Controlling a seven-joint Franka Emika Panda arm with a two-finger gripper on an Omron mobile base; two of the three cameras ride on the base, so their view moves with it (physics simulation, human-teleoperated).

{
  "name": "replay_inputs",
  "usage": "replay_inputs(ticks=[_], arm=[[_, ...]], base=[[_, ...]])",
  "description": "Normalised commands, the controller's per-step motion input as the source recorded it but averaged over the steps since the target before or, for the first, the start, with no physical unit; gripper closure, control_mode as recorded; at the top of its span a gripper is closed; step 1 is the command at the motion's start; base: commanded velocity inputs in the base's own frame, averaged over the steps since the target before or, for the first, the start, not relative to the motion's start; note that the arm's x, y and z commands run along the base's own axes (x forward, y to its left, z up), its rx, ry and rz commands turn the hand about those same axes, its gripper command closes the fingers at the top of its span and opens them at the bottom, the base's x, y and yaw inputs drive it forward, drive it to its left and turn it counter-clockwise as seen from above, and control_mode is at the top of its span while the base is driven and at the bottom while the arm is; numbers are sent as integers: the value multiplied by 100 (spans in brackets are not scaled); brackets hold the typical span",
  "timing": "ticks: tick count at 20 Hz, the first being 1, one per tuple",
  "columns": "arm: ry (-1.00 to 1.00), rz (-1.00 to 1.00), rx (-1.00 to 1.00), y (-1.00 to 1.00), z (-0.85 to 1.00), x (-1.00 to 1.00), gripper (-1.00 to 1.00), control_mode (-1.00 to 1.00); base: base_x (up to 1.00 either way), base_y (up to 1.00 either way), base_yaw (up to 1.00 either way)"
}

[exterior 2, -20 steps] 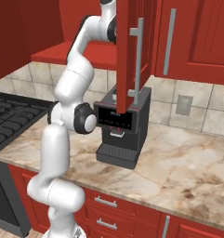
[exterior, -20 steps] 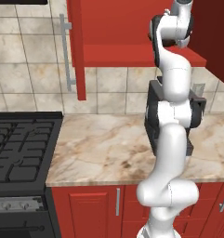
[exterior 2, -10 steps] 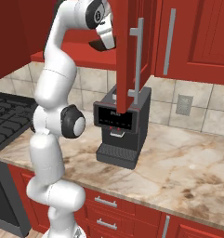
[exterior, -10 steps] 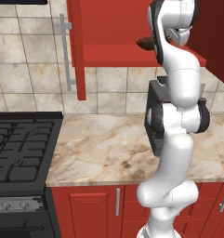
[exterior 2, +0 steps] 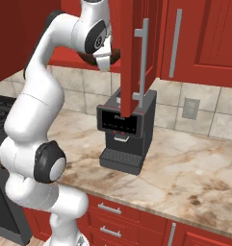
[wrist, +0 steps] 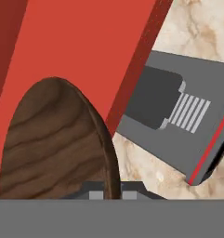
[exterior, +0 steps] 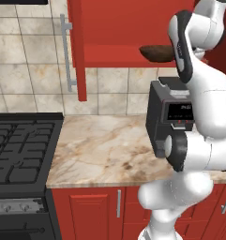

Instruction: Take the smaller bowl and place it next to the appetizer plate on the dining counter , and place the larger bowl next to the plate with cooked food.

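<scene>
pincer (wrist: 108, 194) is pinching the smaller bowl's (exterior: 156, 52) rim now, bowl riding up by the open cabinet door (exterior 2: 129, 48), further out than a second ago. hand view is looking down on the coffee machine (wrist: 178, 121) and marbled surface (wrist: 146, 162)

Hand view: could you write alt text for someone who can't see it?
A dark brown wooden bowl, its rim clamped in the shut gripper at the bottom edge, against red cabinet. To the right, farther off, a grey coffee machine stands on a marbled counter.
</scene>
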Motion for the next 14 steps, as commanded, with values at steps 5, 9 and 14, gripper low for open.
replay_inputs(ticks=[5, 9, 14], arm=[[-23, 8, 8, 56, -46, -100, 100, -100], [-24, 13, 6, 43, 13, -100, 100, -100], [-28, 16, 7, 30, 25, -100, 100, -100]], base=[[0, 0, 0], [0, 0, 0], [0, 0, 0]])
